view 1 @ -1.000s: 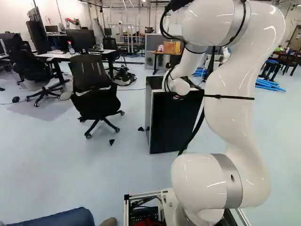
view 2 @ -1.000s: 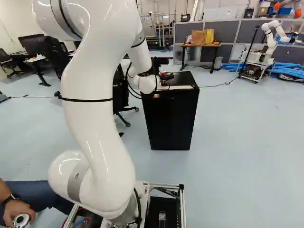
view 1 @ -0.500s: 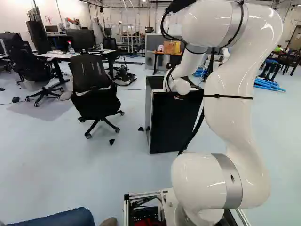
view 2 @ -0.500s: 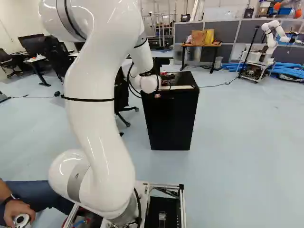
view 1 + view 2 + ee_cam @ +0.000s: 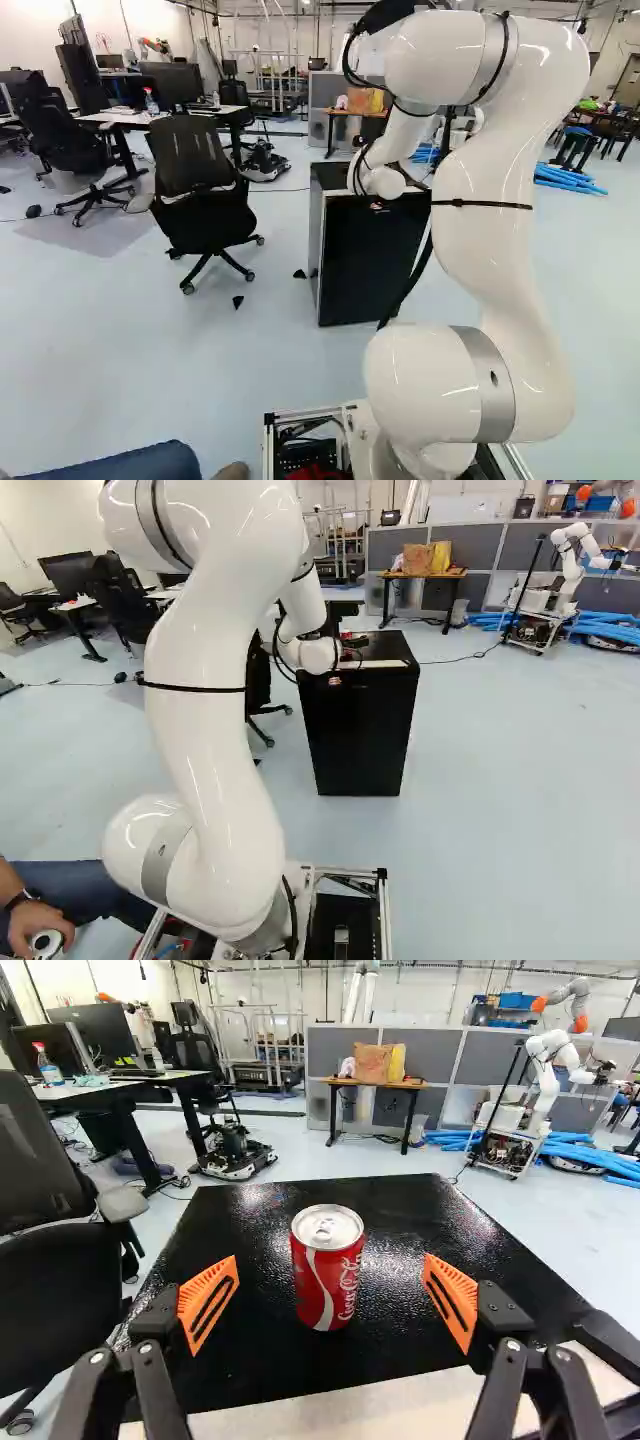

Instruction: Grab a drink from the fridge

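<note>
Left of the fridge, in the left base view, stands a black office chair. On the fridge's top a red drink can stands upright, and over that same top the gripper has its jaws spread open, the can showing between the orange pads with a gap to either side. Beyond the fridge, in the right base view, come a table bearing bags and, farther right, another robot.
</note>
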